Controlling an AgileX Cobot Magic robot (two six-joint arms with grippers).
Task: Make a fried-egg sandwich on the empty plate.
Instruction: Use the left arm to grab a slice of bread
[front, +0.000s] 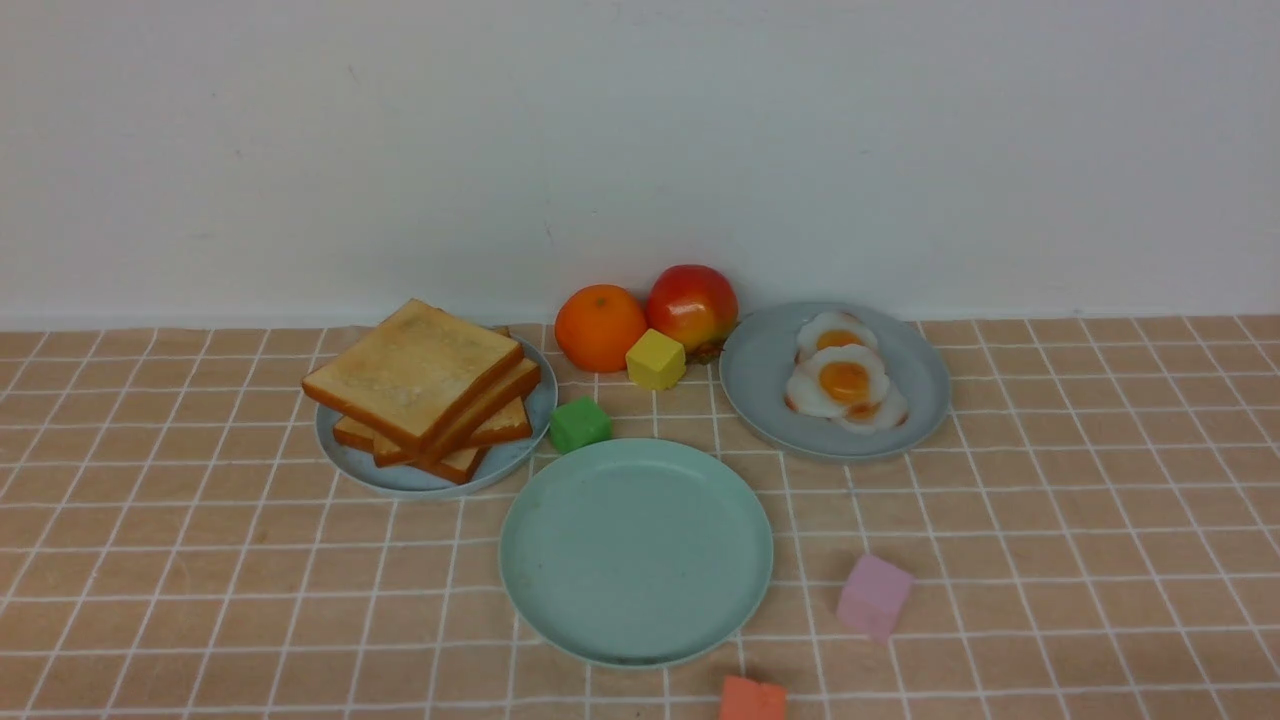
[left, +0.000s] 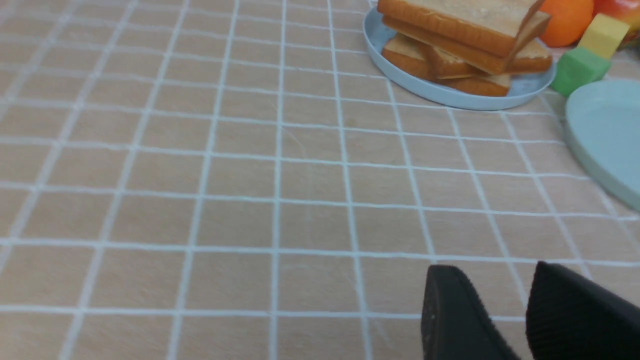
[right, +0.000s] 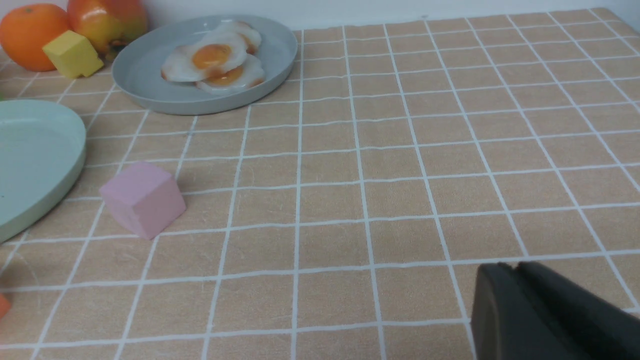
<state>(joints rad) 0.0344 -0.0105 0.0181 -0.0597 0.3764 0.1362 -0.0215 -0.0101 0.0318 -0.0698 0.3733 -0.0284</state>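
The empty mint-green plate (front: 636, 550) lies at the table's middle front. A pile of plain toast slices (front: 420, 385) sits on a light-blue plate (front: 400, 478) at its back left. Fried eggs (front: 845, 385) lie on a grey-blue plate (front: 760, 380) at its back right. No assembled sandwich is in view. Neither gripper shows in the front view. My left gripper (left: 495, 268) is open and empty over bare cloth, well short of the toast (left: 465, 30). My right gripper (right: 515, 267) is shut and empty, far from the eggs (right: 215, 57).
An orange (front: 600, 327), an apple (front: 692, 305) and a yellow cube (front: 655, 358) stand at the back by the wall. A green cube (front: 580, 423) touches the mint plate's far rim. A pink cube (front: 874, 595) and an orange-red cube (front: 752, 700) lie front right.
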